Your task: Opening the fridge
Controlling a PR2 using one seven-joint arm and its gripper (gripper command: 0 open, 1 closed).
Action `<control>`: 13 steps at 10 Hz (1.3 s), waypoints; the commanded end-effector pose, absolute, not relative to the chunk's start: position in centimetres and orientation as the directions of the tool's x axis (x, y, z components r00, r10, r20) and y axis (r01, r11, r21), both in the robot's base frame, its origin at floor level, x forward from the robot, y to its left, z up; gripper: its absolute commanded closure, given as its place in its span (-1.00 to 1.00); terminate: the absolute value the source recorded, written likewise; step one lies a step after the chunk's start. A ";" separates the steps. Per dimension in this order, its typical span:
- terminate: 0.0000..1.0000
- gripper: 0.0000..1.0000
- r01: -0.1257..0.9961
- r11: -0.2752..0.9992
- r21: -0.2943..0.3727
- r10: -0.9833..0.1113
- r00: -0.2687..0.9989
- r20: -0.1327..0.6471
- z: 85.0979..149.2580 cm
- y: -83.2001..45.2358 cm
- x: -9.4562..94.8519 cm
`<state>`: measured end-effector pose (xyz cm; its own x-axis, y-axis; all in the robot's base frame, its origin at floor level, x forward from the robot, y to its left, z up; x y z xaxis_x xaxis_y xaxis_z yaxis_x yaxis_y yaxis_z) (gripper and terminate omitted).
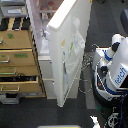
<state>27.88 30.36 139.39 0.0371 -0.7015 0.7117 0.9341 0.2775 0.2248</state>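
Standing partly open, the fridge point(50, 50) door point(70, 55) exposes only a little of its shelves; the robot point(114, 67) waits beside it, and its fingers are not visible, so their state cannot be told.

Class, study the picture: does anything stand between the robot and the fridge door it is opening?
Nothing visible blocks the tall white fridge door, already swung partly open; only bare dark floor separates it from the white robot. The gripper cannot be made out.
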 end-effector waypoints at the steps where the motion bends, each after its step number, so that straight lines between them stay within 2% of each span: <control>1: -1.00 -1.00 0.758 0.651 -0.041 -0.709 0.627 0.322 112.8 28.8 57.0; 2: -1.00 -1.00 0.677 0.734 -0.051 -0.660 0.729 0.182 104.6 25.0 65.7; 4: -1.00 -1.00 0.652 0.756 -0.059 -0.645 0.757 0.099 99.3 17.0 73.0; 5: -1.00 -1.00 0.659 0.752 -0.013 -0.659 0.752 0.030 97.5 7.0 77.6; 6: -1.00 -1.00 0.661 0.750 -0.016 -0.661 0.750 -0.007 98.9 -0.6 79.5; 8: -1.00 -1.00 0.784 0.619 0.049 -0.785 0.615 0.079 110.4 -22.3 78.9; 10: -1.00 -1.00 0.861 0.504 0.069 -0.855 0.486 0.180 120.7 -37.5 75.0; 11: -1.00 -1.00 0.911 0.404 0.078 -0.894 0.376 0.244 126.9 -48.4 70.3; 13: -1.00 -1.00 0.947 0.310 0.078 -0.916 0.276 0.292 134.0 -59.7 64.5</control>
<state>76.17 6.85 98.92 0.7456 -0.6643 -0.0533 0.6659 0.7393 0.1004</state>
